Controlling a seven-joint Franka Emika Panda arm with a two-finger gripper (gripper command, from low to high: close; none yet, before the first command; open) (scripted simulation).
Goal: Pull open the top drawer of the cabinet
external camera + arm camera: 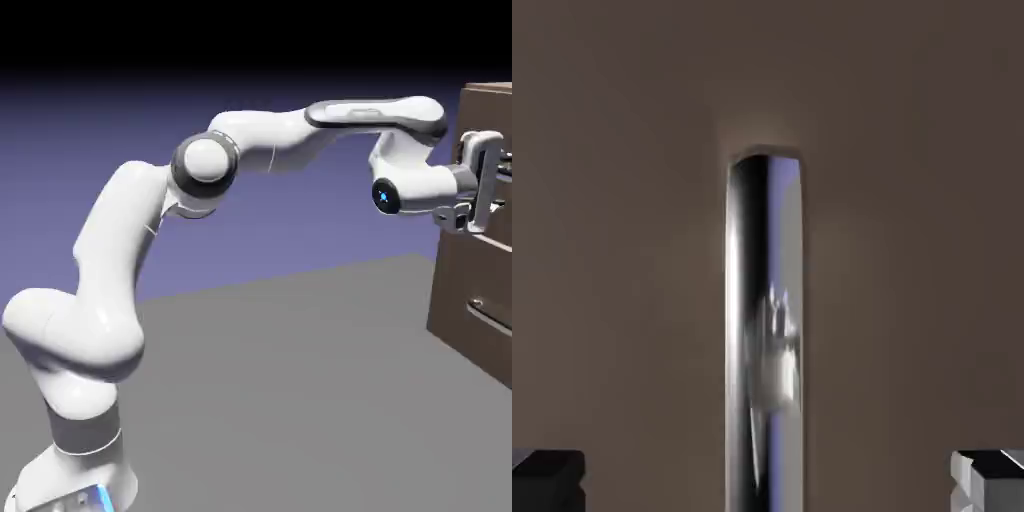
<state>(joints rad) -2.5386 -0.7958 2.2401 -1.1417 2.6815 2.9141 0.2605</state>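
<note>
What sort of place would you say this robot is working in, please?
A rendered simulation, it seems: a plain grey table, a flat blue-violet backdrop, and a lone dark-brown cabinet faced by the open claw.

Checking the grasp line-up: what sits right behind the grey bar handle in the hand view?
Brown wood of the top drawer fills the view behind the handle. The strip directly behind the bar is hidden.

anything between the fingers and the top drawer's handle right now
Nothing visible. In the hand view the grey bar handle runs between the two open fingers, with only the top drawer front behind it. In the exterior view the gripper is at the cabinet face.
</note>
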